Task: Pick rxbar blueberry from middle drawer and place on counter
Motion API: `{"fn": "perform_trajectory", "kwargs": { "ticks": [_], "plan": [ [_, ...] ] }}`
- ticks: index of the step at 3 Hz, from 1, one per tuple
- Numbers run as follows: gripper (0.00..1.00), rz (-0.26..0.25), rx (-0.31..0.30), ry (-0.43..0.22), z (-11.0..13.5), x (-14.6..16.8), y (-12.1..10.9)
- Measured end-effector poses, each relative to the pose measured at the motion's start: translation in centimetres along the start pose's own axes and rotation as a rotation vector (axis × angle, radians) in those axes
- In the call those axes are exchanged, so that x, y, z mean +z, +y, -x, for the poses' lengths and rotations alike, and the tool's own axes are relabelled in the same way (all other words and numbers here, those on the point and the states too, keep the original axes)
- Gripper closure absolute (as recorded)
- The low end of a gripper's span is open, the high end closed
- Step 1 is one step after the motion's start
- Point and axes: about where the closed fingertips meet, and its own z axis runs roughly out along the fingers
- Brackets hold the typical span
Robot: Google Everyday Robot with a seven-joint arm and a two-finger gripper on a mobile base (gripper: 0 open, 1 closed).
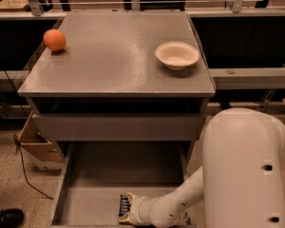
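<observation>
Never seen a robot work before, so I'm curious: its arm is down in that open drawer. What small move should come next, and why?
Probably securing its hold on the rxbar blueberry: the gripper sits right at the dark bar on the middle drawer floor, and I cannot tell if it's gripped. The counter has no bar yet.

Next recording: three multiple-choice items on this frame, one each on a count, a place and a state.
1. How many things stand on the counter? A two, B one, C four.
2. Where is the gripper? A on the counter, B inside the middle drawer, near its front, C on the floor outside.
3. The middle drawer is: A shut, B taken out, C pulled open.
Answers: A, only the orange and the bowl stand there. B, it lies low by the drawer's front edge. C, its bare floor shows.
</observation>
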Motion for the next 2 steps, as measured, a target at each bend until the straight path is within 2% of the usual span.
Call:
{"fn": "perform_trajectory", "kwargs": {
  "ticks": [1, 2],
  "plan": [
    [1.0, -0.054, -0.01, -0.069, 3.4, -2.2, -2.0],
    [1.0, -0.11, -0.029, -0.142, 7.0, -4.9, -3.9]
  ]
}}
